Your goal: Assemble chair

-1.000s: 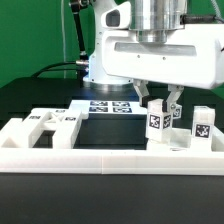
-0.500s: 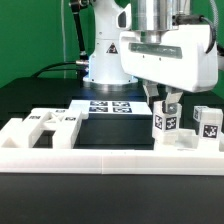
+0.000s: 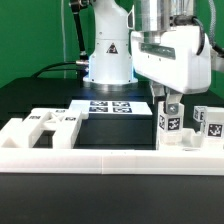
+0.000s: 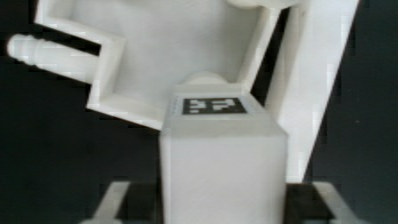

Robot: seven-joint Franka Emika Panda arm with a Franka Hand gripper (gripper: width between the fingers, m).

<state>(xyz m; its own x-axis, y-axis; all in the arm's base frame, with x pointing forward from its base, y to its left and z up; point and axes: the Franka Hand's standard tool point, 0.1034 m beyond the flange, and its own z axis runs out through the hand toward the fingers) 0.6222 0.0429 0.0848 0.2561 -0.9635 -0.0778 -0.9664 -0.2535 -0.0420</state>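
Behind the low white border rail [image 3: 100,155] on the black desk [image 3: 30,100], slotted chair panels [image 3: 50,122] lie at the exterior view's left. At its right, the Panda arm's fingers [image 3: 163,103] are clamped narrow on an upright tagged chair block [image 3: 170,124] just behind the rail, with another tagged piece [image 3: 212,121] beside it. Farther back lies the marker board [image 3: 110,106].

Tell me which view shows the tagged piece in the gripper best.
The wrist view: the tagged piece fills the middle of the picture, its tag facing the camera. The exterior view shows it only small, with its top hidden between the fingers of the gripper.
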